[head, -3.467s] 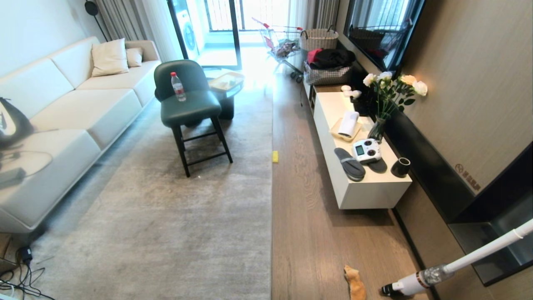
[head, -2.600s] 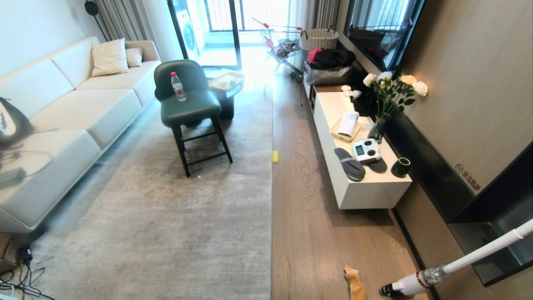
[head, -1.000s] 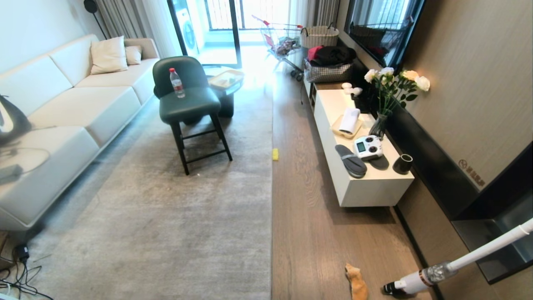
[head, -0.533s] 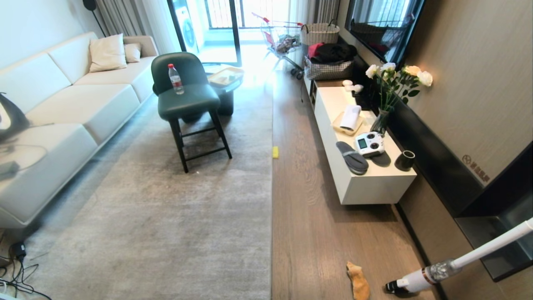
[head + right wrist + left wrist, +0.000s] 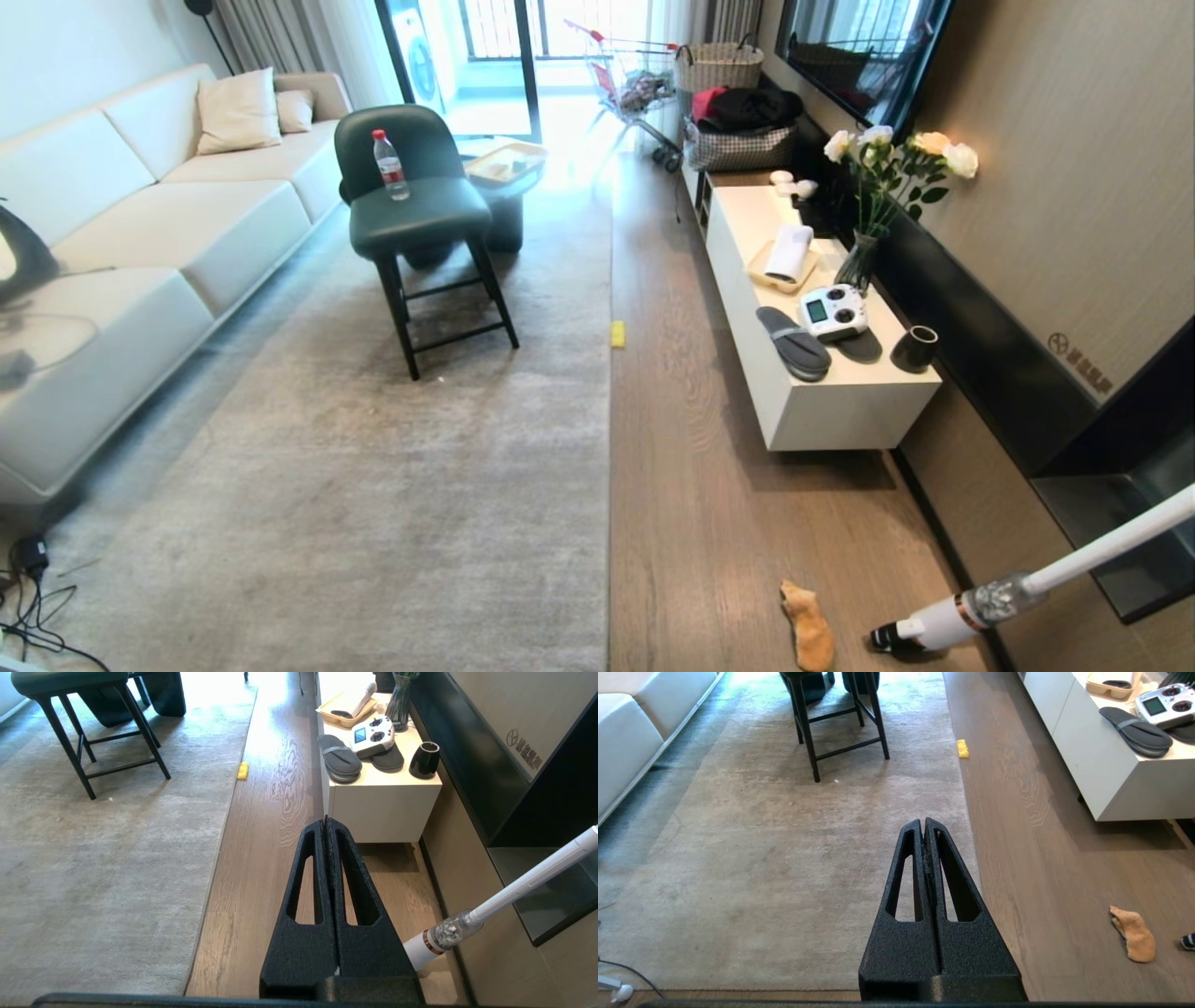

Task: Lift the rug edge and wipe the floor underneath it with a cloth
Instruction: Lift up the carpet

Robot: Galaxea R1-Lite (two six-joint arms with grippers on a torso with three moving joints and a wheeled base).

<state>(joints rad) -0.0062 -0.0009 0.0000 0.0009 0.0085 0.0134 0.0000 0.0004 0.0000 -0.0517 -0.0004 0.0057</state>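
Rug [image 5: 373,485], a very large light grey-beige short-pile rectangle, lies flat on the brown wood-grain plank floor [image 5: 691,485], its long right edge running straight up the room past a small flat yellow rectangular piece [image 5: 617,334]. Nothing is lifted yet. The small soft orange microfibre cloth [image 5: 808,638] lies crumpled on the bare planks, well apart from the rug edge and just beside the head of a white stick vacuum [image 5: 943,622].

Both arms are parked and out of the head view. The left end effector [image 5: 923,822] hangs above the rug near its right edge, fingers pressed together on nothing; the right end effector [image 5: 326,820] hangs over the planks, likewise pressed together and empty.

The step in hand looks like the approach, so the sensible order is to fetch the cloth first with the right arm, since it lies on that side. Spread the fingers before coming down, pinch a raised fold rather than scraping the planks, and keep clear of the vacuum. The left arm suits the rug edge.

Only the head view takes in the whole room, with the cream sofa [image 5: 140,243] and dark green chair [image 5: 415,201]. The left wrist view shows both rug edge and cloth; the right wrist view shows the white desk [image 5: 383,798] and vacuum wand, but not the cloth.
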